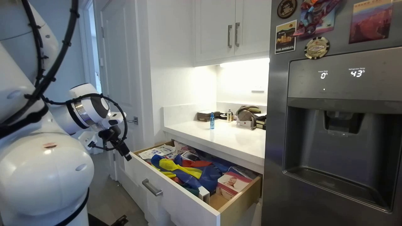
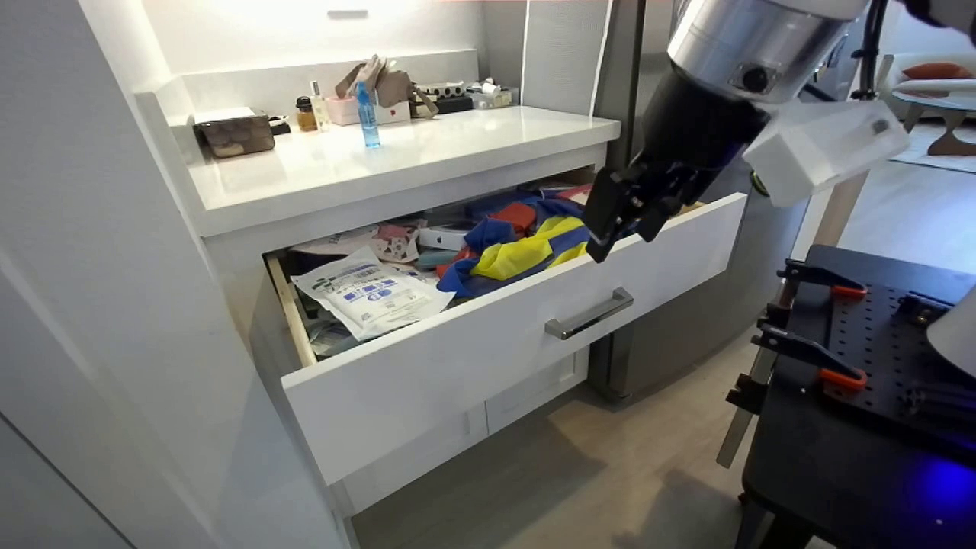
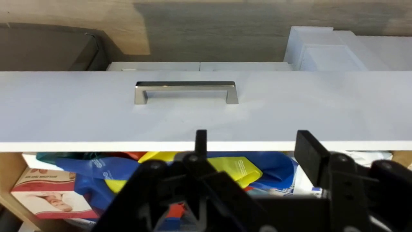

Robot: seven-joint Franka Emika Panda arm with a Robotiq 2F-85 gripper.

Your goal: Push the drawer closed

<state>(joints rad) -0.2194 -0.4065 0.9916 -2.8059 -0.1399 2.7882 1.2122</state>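
The white drawer [image 1: 182,202] stands pulled out below the counter, and it also shows in an exterior view [image 2: 457,366] and in the wrist view [image 3: 276,112]. Its slim metal bar handle [image 3: 186,85] is on the flat front and also shows in both exterior views [image 1: 152,187] [image 2: 589,314]. Colourful clutter lies in its light wood inside. My gripper [image 3: 251,135] is open, with nothing between its fingers. In both exterior views the fingertips [image 1: 127,156] [image 2: 621,242] are near the height of the front's top edge. I cannot tell whether they touch it.
A white counter [image 2: 427,164] above the drawer bears a blue bottle [image 1: 212,121], pouches and small boxes. A grey fridge [image 1: 278,141] stands beside the drawer. A white door [image 1: 121,62] is beyond the arm. A black table [image 2: 808,457] with clamps stands before the drawer.
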